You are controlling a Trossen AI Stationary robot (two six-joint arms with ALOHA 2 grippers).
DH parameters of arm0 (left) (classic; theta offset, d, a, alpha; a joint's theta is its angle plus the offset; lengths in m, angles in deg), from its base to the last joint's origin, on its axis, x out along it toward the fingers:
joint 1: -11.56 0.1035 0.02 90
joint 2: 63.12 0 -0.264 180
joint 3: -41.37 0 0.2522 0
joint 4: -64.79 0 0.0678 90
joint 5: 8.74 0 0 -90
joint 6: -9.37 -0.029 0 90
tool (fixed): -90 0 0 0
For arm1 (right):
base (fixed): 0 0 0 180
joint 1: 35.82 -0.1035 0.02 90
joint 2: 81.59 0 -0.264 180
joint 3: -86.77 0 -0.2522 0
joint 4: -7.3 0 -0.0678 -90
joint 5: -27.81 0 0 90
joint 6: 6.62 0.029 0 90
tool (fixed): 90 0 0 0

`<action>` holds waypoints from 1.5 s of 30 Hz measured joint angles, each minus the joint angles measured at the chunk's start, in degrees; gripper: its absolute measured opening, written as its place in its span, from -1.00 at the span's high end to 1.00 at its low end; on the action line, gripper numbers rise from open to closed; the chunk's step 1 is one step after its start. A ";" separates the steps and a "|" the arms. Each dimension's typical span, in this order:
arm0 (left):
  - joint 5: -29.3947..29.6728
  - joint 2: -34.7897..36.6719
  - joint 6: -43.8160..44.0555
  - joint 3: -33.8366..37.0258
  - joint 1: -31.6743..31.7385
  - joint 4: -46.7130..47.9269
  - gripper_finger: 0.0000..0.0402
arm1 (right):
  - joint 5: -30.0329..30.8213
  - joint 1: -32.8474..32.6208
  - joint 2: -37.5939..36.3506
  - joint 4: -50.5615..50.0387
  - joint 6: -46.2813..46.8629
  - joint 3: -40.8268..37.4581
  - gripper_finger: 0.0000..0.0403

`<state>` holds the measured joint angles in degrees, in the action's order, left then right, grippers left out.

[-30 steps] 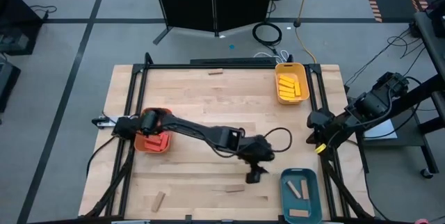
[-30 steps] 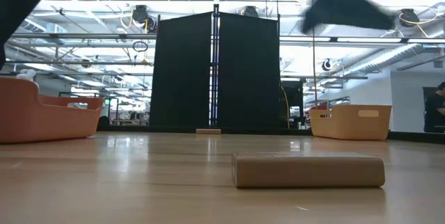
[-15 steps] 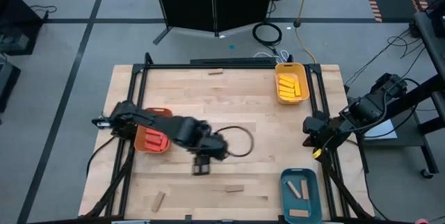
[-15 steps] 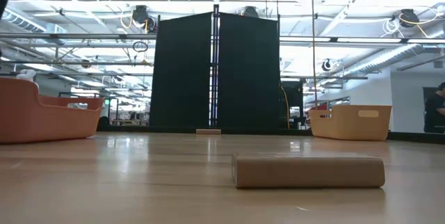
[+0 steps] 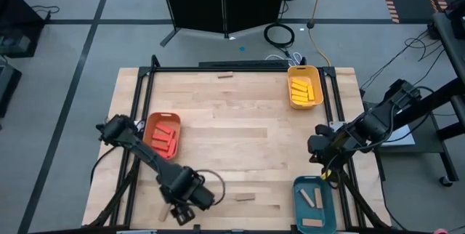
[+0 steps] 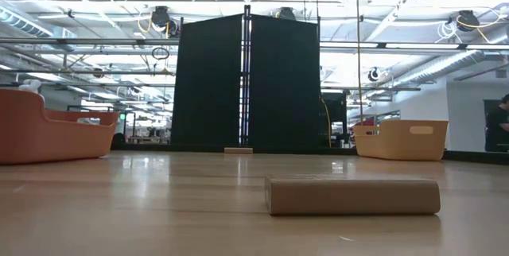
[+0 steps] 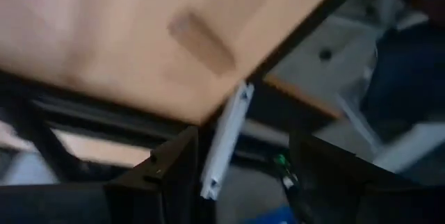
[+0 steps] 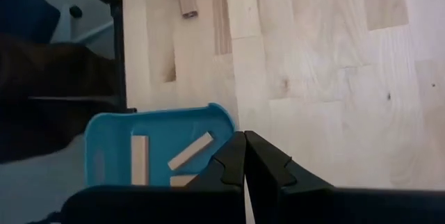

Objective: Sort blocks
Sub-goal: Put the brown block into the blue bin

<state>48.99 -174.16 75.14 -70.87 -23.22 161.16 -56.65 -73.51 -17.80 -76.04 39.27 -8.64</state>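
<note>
Left claw [image 5: 179, 216] hangs empty, fingers apart, beside a flat tan wooden block [image 5: 166, 210]; right claw [image 5: 317, 145], fingers together, waits above the smooth teal tray [image 5: 297, 188].

On the pale wooden surface [image 5: 240, 118], the orange tray [image 5: 163, 136] holding red blocks [image 5: 166, 139] sits at the left. The yellow tray [image 5: 304, 86] of yellow blocks [image 5: 303, 89] is at the far right corner, and the teal tray [image 5: 314, 203] with tan blocks [image 5: 314, 198] at the near right. Loose tan wood blocks lie at the far edge [image 5: 225, 75], near centre [image 5: 245, 197] and near left [image 5: 164, 211].
</note>
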 joint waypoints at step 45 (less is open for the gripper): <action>-4.26 0.24 30.11 36.53 -9.18 -47.25 0.37 | -11.62 -0.72 1.79 1.69 -1.79 0.00 1.00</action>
<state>44.73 -173.92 105.25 -34.34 -32.39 113.91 -68.28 -74.24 -16.01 -74.35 37.47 -8.64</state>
